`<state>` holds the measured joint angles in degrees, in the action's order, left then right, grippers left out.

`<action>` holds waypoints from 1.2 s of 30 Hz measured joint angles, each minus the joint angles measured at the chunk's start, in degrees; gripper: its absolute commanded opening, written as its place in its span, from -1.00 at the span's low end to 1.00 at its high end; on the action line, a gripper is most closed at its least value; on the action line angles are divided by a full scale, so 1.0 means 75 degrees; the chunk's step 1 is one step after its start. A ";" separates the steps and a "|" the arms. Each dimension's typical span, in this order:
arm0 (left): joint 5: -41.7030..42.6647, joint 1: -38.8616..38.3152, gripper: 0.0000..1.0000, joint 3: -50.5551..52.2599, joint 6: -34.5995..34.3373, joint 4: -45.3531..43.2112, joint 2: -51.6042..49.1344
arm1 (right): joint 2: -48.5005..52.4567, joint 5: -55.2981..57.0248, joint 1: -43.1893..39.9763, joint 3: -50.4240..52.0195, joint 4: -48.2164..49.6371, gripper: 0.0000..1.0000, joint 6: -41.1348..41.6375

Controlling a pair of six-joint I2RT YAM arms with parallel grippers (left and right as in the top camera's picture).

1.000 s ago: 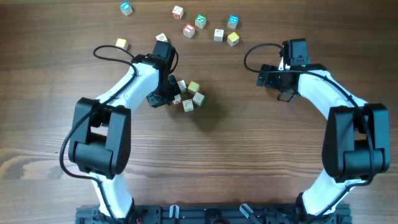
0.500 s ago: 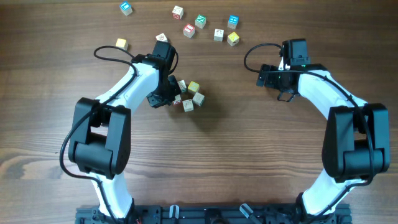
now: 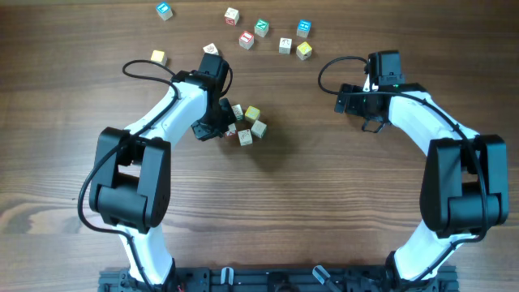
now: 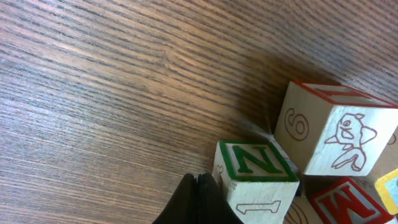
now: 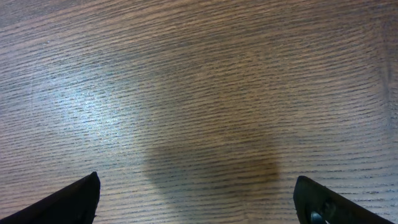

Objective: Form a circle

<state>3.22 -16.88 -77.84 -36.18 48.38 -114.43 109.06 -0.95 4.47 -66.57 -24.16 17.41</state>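
Bright, even light casts soft shadows, with faint glare on the tabletop point(image 5: 81, 102).

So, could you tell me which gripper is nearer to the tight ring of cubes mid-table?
Left. The left gripper, shut, sits right beside the ring of cubes, tips by the green N cube; the right gripper hangs open well off to its right over bare table.
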 measured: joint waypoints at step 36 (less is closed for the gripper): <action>0.0437 -0.0032 -0.92 -0.0965 0.1043 0.0373 0.1364 | 0.0000 0.0000 0.0000 0.0000 0.0000 1.00 0.0000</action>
<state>6.50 -17.12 -85.08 -28.36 51.18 -104.20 109.06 -0.95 4.47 -66.57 -24.16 17.41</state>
